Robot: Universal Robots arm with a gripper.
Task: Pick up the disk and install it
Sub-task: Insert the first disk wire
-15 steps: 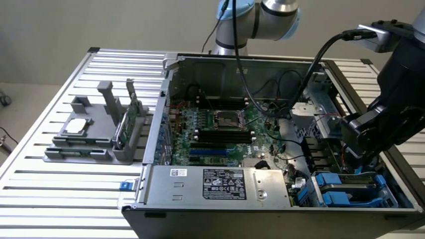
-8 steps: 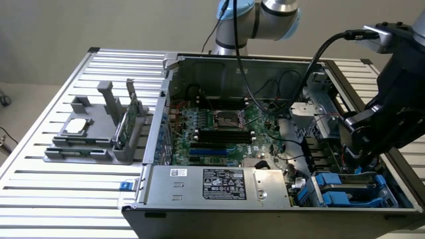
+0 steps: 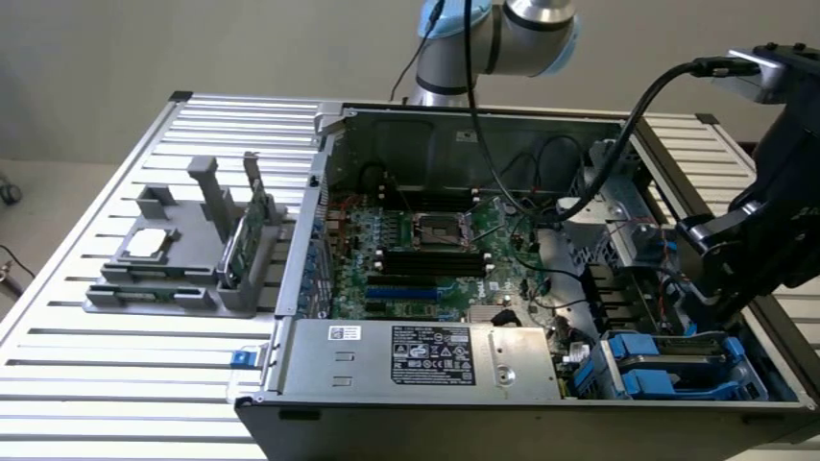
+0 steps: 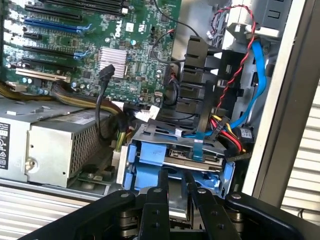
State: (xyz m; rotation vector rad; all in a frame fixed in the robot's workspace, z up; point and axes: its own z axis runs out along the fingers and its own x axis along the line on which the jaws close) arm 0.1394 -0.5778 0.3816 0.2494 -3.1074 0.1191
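My gripper (image 3: 709,312) reaches down into the open computer case at its near corner on the exterior view's right. In the wrist view its two black fingers (image 4: 162,182) stand narrowly apart, shut on the disk (image 4: 178,209). The disk shows as a thin silver-grey slab between them. Its far end sits at the mouth of the blue plastic drive cage (image 4: 150,155) (image 3: 666,370). A flat metal unit (image 4: 192,156) with a blue cable lies in the cage just beyond the fingertips. Most of the disk is hidden by the fingers.
Red, yellow and blue cables (image 4: 235,127) hang close beside the cage. The power supply box (image 3: 423,355) and the green motherboard (image 3: 423,245) fill the case's middle. The case's side wall (image 4: 280,115) runs close by. A grey parts holder (image 3: 180,254) stands on the slatted table.
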